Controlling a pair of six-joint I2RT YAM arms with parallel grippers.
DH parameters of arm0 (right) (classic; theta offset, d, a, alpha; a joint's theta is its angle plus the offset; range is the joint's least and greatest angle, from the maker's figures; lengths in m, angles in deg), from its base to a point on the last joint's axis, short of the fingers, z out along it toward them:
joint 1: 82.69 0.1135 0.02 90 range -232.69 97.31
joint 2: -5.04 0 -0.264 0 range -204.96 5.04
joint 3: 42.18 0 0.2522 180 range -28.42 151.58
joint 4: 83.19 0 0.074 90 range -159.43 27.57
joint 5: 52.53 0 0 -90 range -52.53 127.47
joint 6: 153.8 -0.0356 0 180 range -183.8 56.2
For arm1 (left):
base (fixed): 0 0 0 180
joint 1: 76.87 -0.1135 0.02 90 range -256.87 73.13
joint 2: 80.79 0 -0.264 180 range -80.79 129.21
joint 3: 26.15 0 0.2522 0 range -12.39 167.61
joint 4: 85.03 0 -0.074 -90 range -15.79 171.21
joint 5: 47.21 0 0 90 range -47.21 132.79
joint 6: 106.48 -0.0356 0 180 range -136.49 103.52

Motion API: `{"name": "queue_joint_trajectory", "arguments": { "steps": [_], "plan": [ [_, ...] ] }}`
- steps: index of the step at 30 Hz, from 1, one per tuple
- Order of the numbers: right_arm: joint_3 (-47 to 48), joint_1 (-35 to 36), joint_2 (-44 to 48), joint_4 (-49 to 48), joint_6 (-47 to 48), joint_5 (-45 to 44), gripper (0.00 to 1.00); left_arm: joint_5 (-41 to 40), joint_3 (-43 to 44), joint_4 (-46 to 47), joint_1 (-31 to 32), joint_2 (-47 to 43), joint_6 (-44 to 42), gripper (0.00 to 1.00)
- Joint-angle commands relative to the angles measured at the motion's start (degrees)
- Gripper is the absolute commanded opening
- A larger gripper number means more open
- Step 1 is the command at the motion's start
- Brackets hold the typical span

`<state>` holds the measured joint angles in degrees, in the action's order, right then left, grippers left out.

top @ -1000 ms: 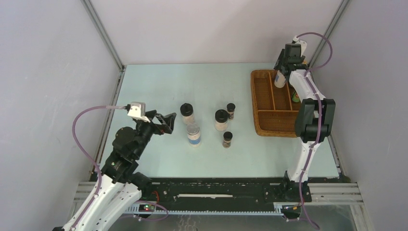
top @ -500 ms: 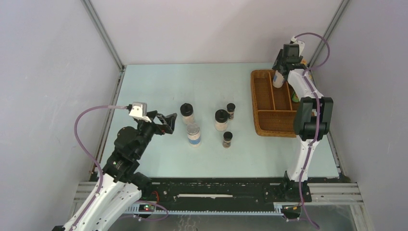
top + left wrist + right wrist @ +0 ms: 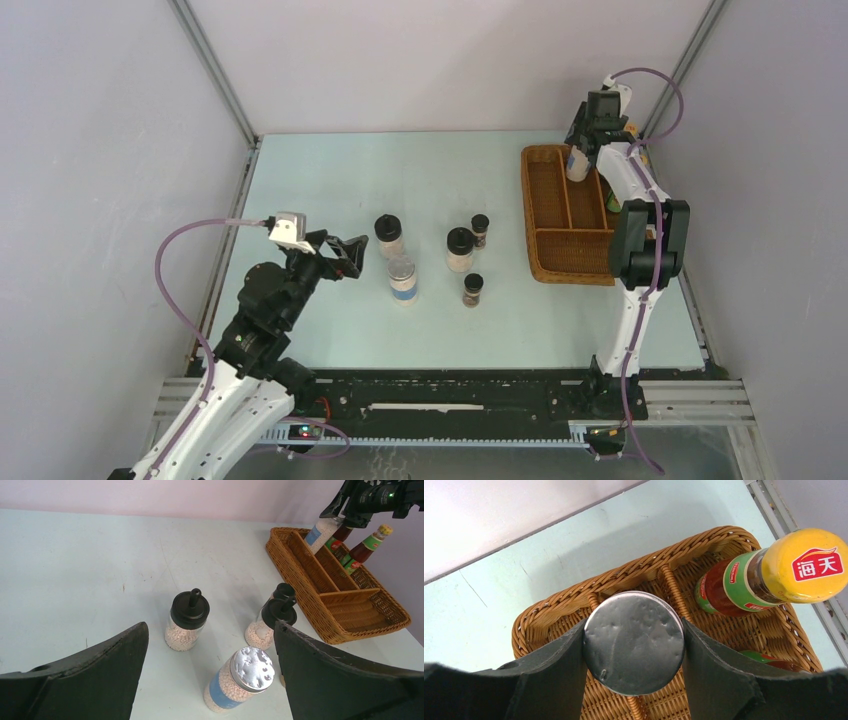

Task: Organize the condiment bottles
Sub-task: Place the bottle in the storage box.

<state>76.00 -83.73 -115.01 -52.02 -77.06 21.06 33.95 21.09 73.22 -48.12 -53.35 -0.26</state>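
My right gripper (image 3: 579, 160) is shut on a silver-lidded blue-label jar (image 3: 634, 642) and holds it over the far end of the wicker tray (image 3: 548, 250), above a divider. Two red sauce bottles (image 3: 769, 575) (image 3: 770, 659) stand in the tray's right compartment. My left gripper (image 3: 350, 250) is open and empty, just left of the jars on the table. There stand two black-lidded white jars (image 3: 389, 235) (image 3: 460, 248), a second silver-lidded jar (image 3: 402, 278) and two tiny dark jars (image 3: 480, 229) (image 3: 473, 289). The left wrist view shows the silver-lidded jar (image 3: 240, 680) between my fingers' lines, ahead of them.
The tray (image 3: 345, 630) sits at the table's right side, with its near compartments holding nothing. Metal frame rails run along the table's left and right edges. The walls stand close behind the tray.
My right gripper has barely moved, with the jar over the tray's far end. My left gripper has stayed where it was.
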Motion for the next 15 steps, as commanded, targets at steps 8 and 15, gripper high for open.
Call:
{"name": "queue_joint_trajectory", "arguments": {
  "steps": [8,15],
  "plan": [
    [3.6,0.5,-0.3,-3.9,-1.0,-0.7,0.0,-0.5,-1.2,1.9,0.3,0.4,-0.9,1.0],
    [3.7,0.7,-0.8,-3.9,-1.1,-0.6,0.0,-0.5,-1.1,1.9,0.3,0.5,-0.9,1.0]
  ]
}}
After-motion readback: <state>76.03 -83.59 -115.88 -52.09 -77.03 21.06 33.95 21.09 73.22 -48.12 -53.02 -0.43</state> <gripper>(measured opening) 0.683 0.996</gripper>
